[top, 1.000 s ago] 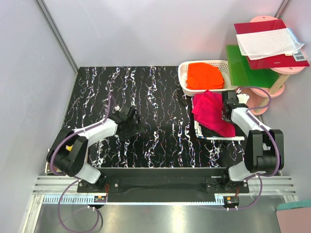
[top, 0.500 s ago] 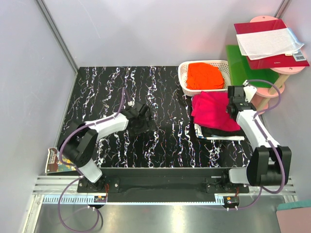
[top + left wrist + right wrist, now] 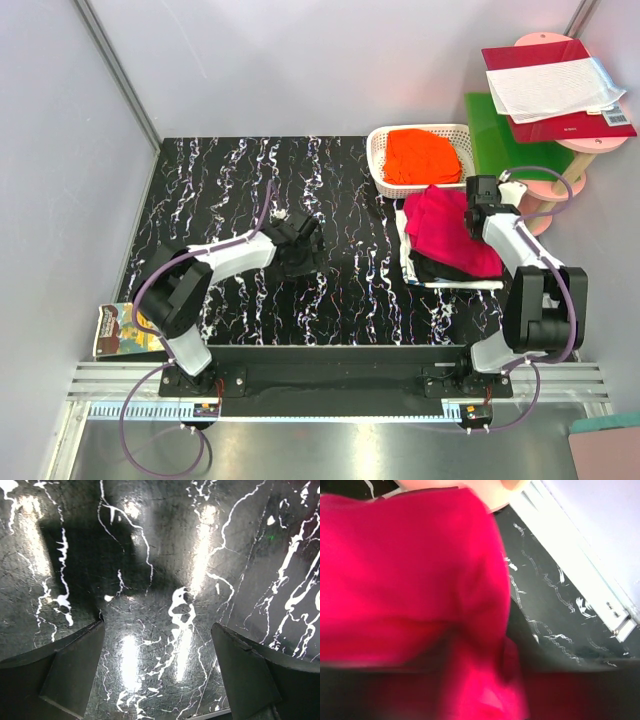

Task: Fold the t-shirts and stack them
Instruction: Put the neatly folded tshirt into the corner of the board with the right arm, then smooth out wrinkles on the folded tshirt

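On the worktop (image 3: 200,200), toward its right, we had the pink t-shirt (image 3: 445,230) resting on the folded pile (image 3: 432,273), just near of the basket (image 3: 376,150) holding the orange shirt (image 3: 420,157). Our right hand (image 3: 480,208) sat at the pink t-shirt's far edge, and we could not tell whether it gripped. Our left hand (image 3: 157,630) hung open over bare worktop, apparently keeping clear.

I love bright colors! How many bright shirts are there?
2. The orange shirt lies in the white basket; the pink shirt tops the pile beside that basket. More may hide underneath.
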Motion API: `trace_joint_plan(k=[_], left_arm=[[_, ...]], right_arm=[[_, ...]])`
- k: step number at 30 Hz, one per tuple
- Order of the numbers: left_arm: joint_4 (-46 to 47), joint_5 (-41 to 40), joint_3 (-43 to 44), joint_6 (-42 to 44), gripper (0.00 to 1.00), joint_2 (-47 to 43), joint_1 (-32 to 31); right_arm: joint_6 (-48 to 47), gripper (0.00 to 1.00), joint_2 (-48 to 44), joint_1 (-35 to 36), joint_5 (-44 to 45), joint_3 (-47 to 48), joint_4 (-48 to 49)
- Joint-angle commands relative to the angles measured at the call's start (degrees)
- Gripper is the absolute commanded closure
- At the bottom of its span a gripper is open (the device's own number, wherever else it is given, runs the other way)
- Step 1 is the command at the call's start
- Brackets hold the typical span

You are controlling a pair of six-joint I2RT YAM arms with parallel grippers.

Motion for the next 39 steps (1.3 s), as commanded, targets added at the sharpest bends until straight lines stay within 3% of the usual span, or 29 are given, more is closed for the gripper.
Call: trace_joint_plan(k=[1,6,9,12,13,14,18,19,20,21,23,31,39], left_arm=[[0.29,0.8,3.72,1.8,0.05,-1.01,-0.46],[0.99,3.25,10.05,2.86,0.04,-0.83,-1.6],[3.97,7.11,15.32,3.56,0.11,0.48,-2.65],[7.14,12.12,21.55,3.56,0.6,4.25,-3.36],[8.8,15.61,23.14,2.69,0.96,7.31,-3.27],[9.08,17.13,26.72,2.33,1.0,9.08,-3.27],[10.56,25.21,36.41,0.14,0.98,19.62,-3.89],[12.92,29.58,37.64,-0.82,0.89,23.12,-3.89],[14.6,31.45,39.22,-2.83,0.5,24.46,-3.97],[16.44,32.34,39.5,-4.07,0.37,26.04,-4.32],[19.88,33.49,39.94,-6.1,0.28,26.85,-4.67],[25.95,35.86,41.08,-11.37,0.29,30.63,-5.91],[30.7,32.0,34.14,-12.44,0.35,23.78,-6.87]], right_arm=[[-0.81,0.01,-5.72,-0.52,-1.87,2.3,-0.06],[-2.13,0.0,-14.7,-0.44,-8.82,3.09,-0.23],[-2.13,0.0,-20.67,-0.44,-14.0,3.35,-0.85],[-1.69,0.0,-24.9,-0.44,-17.78,2.83,-1.46],[-1.34,0.0,-26.3,-0.44,-18.66,2.65,-1.81],[-0.81,0.0,-26.92,-0.44,-21.45,2.39,-1.81],[0.25,0.01,-29.21,-0.44,-26.92,0.11,-1.82],[0.42,0.0,-29.39,-0.44,-27.45,-0.33,-1.81],[0.6,0.0,-29.48,-0.35,-28.24,-0.77,-1.99],[0.6,0.0,-29.91,-0.44,-28.6,-1.73,-1.9],[0.51,0.0,-30.53,-0.44,-28.78,-2.71,-1.99],[0.42,0.0,-32.55,-0.35,-30.62,-5.87,-1.99],[0.16,0.0,-32.55,-0.35,-31.15,-7.28,-1.9]])
